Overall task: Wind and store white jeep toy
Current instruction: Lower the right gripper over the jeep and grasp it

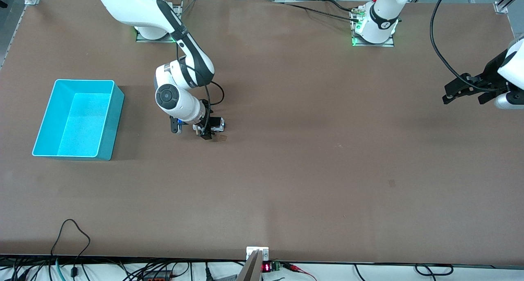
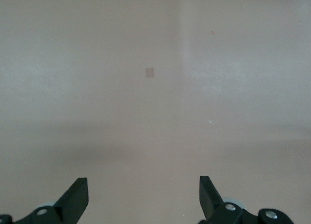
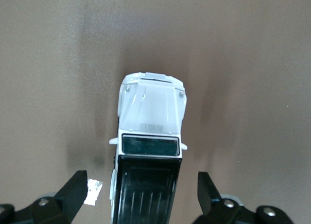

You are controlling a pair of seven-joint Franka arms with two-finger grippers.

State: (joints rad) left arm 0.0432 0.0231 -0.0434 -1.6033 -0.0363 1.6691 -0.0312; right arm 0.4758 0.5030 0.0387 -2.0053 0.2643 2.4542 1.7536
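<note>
White jeep toy (image 3: pixel 148 151) between spread right tool (image 3: pixel 141 190) fingers (untouched).

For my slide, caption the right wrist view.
Right gripper jaws open astride the white jeep toy on the table.

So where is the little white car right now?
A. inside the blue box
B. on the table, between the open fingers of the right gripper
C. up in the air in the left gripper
B: the white jeep toy sits on the table with the right gripper open around it, one finger on each side, and the cyan bin holds nothing.
</note>
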